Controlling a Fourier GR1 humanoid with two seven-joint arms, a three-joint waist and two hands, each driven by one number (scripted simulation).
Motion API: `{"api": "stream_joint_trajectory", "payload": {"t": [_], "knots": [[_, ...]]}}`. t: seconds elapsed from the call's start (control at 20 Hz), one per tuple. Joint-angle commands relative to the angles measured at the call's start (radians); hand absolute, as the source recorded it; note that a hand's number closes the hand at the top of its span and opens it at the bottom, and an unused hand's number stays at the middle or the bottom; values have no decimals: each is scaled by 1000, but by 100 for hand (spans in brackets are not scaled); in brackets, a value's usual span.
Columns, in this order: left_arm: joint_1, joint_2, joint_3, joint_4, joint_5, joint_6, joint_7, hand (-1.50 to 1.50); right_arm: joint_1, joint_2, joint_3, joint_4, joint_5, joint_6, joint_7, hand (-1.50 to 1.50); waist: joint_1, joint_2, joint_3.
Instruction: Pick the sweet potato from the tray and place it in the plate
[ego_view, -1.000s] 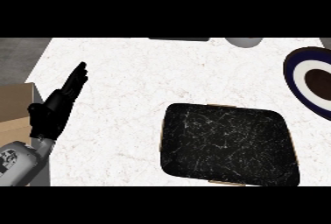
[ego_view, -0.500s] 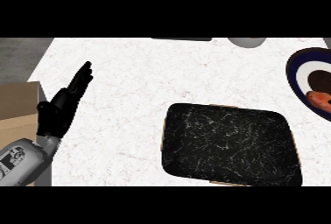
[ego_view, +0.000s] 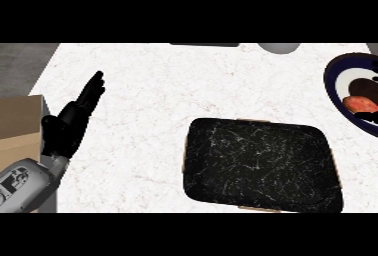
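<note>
one sweet potato (ego_view: 359, 103), orange-red and oblong, lies on the one plate (ego_view: 336, 80) at the right edge, black fingers of the right hand (ego_view: 367, 86) curled about it. one dark tray (ego_view: 260, 165) sits lower right on the worktop (ego_view: 162, 85). left hand (ego_view: 71, 123) rests at left, fingers straight.

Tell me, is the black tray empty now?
Yes, empty. The tray shows only its dark speckled surface. The sweet potato is over the plate at the right edge, with black fingers of a robot hand round it.

counter (ego_view: 155, 95): white marble | tray (ego_view: 258, 165): lower right | plate (ego_view: 336, 85): right edge
</note>
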Motion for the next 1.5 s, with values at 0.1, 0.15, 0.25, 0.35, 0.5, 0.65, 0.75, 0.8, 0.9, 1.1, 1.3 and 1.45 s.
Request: {"api": "stream_joint_trajectory", "payload": {"t": [0.1, 0.15, 0.25, 0.35, 0.5, 0.65, 0.75, 0.8, 0.9, 1.1, 1.3, 1.45], "knots": [[9, -41, 6, 17, 10, 27, -1, 0, 3, -45, -156, 57, -150, 66, -18, -150, -24, 8, -21], [11, -32, -4, -13, 9, 17, -11, 0, -23, -82, -175, 73, -168, 84, 34, -150, -6, 13, -20], [-18, -36, 1, 21, 17, 26, 17, 0, -12, -95, -215, 89, -206, 84, 49, -150, -28, 15, -20], [6, -31, 0, 21, 14, 32, -16, 0, 21, -148, -238, 99, -227, 88, 57, -150, -27, 17, -20], [-9, -16, 2, 9, 23, 38, 0, 0, 51, -198, -280, 116, -269, 122, 78, -150, -29, 17, -17], [-7, -31, -5, 29, 30, 47, -7, 0, 99, -239, -299, 118, -290, 171, 70, -150, -45, 18, -17], [1, -31, -8, 11, 31, 59, -15, 0, 151, -267, -306, 117, -297, 218, 44, -150, -52, 15, -15], [3, -30, -3, 21, 36, 50, -32, 0, 147, -265, -310, 116, -301, 214, 53, -150, -44, 23, -14], [-8, -25, 0, 25, 39, 57, -23, 0, 174, -278, -303, 111, -295, 245, 52, -150, -48, 22, -13], [-7, -17, 1, 22, 54, 40, -33, 0, 215, -288, -303, 91, -295, 280, 20, -150, -44, 19, -13], [6, -1, -2, 8, 63, 35, -43, 0, 270, -294, -314, 93, -305, 313, -17, -150, -46, 19, -9], [-7, -2, -4, 7, 65, 44, -34, 0, 262, -309, -328, 89, -319, 316, 16, -150, -36, 19, -9]]}}
